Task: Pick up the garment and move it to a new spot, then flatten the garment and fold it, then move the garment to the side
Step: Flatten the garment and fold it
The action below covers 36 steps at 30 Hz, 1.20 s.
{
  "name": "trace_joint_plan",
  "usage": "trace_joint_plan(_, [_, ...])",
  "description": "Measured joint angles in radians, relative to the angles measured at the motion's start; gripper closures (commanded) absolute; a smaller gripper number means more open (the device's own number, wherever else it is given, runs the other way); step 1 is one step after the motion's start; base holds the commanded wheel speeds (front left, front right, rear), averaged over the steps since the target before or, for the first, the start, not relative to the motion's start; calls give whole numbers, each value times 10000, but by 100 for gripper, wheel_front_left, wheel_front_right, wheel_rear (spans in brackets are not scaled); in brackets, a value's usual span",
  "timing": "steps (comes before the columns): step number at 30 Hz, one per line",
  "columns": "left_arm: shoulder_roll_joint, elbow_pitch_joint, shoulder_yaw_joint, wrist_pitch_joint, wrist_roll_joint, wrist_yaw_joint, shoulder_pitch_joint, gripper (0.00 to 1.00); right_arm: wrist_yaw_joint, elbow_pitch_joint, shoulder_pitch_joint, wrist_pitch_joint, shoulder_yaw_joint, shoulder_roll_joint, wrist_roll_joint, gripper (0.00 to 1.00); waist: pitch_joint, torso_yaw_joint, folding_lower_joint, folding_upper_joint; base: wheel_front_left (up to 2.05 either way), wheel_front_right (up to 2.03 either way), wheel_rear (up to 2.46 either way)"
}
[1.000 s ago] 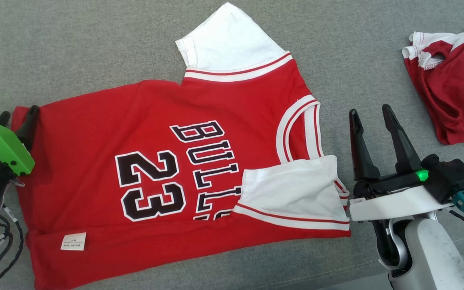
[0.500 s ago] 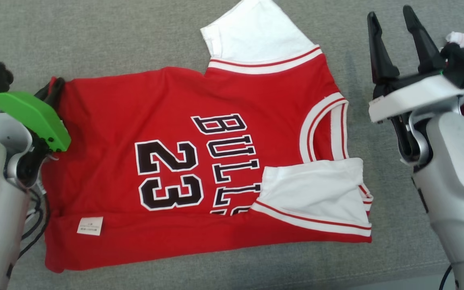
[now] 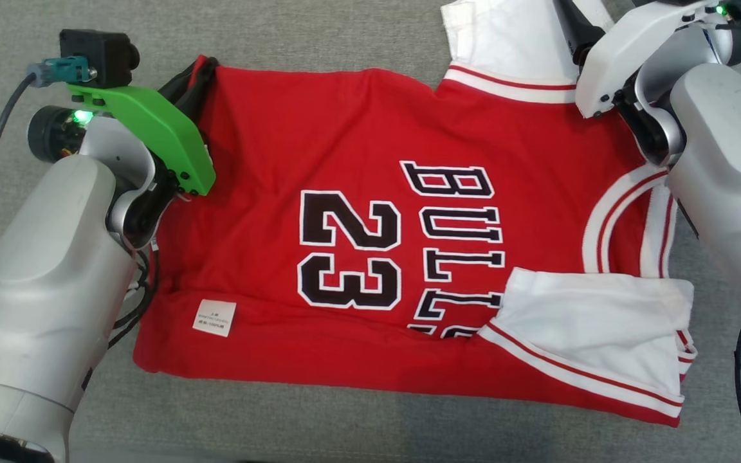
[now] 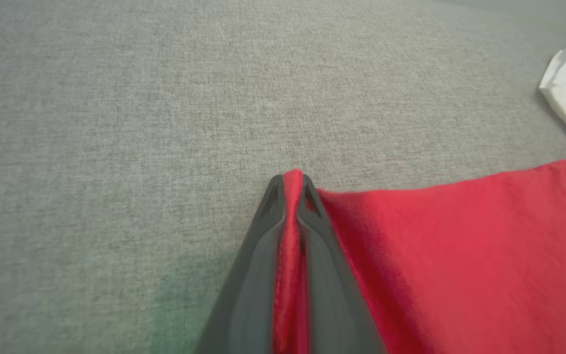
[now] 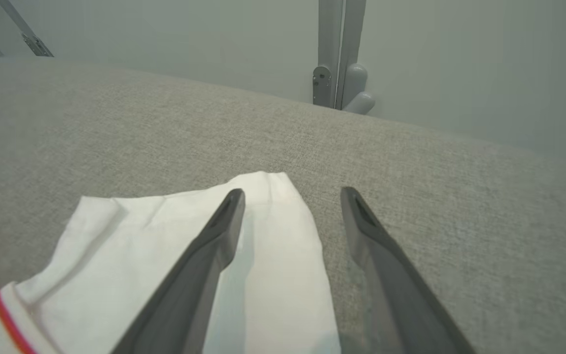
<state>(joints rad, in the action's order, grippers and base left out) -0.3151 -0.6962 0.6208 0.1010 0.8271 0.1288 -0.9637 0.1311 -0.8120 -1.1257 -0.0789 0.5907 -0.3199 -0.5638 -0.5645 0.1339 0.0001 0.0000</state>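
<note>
Red jersey [image 3: 345,161] is lying with its near side folded over onto the body, on a grey surface [image 3: 345,32] with a nubby upholstery-type weave. The jersey is a smooth knit with white sleeves, red-and-white striped trim at the sleeve seams and a matching band around the neck. The print is black block letters with a white outline, sideways in the head view: "23", and next to it "BULL" plus a last letter half hidden under the near sleeve [image 3: 595,321], which is flopped over onto the body. There's a small white square tag [image 3: 214,318] by the hem, but the print is too tiny to read.

Left claw [image 4: 293,179] is pinched tight on the far hem corner, with a ridge of red cloth squeezed between its dark fingers. Right claw [image 5: 290,196] is spread wide and holding nothing. One finger is over the far sleeve [image 5: 165,231], the other over bare surface. Can't tell if it's touching.
</note>
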Motion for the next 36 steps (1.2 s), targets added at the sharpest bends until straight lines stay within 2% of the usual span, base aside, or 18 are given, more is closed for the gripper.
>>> trace_joint_plan(5, [36,-201,591,-384,368,33,-346,100,0,-665,-724,629,1047,-180,-585,0,-291,402,0,0,0,0,0])
trace_joint_plan(6, [33,-230,685,-426,428,33,-394,100,0,-736,-869,790,1229,-226,-704,29,-337,447,0,0,0,0,0])
trace_joint_plan(8, [15,-290,888,-571,537,33,-506,100,2,-788,-1093,1053,1572,-357,-989,100,-406,512,-1,0,0,0,0])
trace_joint_plan(15, [-322,-462,1254,-1162,965,33,-741,100,8,-445,-1528,1277,2470,-941,-1841,100,-354,399,0,0,0,0,0])
trace_joint_plan(26, [-1135,6,1218,-2104,1421,33,-873,100,6,1118,-1839,-73,2688,-1985,-2803,100,68,50,-1,0,0,0,0])
trace_joint_plan(31, [-1515,623,974,-2541,1808,33,-244,100,6,2249,-1015,-667,2422,-2332,-3172,100,282,-160,-1,0,0,0,0])
trace_joint_plan(35, [-2029,1519,790,-2784,2251,33,729,100,2,3850,320,-918,1994,-2761,-3498,100,509,-338,-1,0,0,0,0])
trace_joint_plan(36, [-2029,1519,790,-2784,2251,33,729,100,2,3850,320,-918,1994,-2761,-3498,100,509,-338,-1,0,0,0,0])
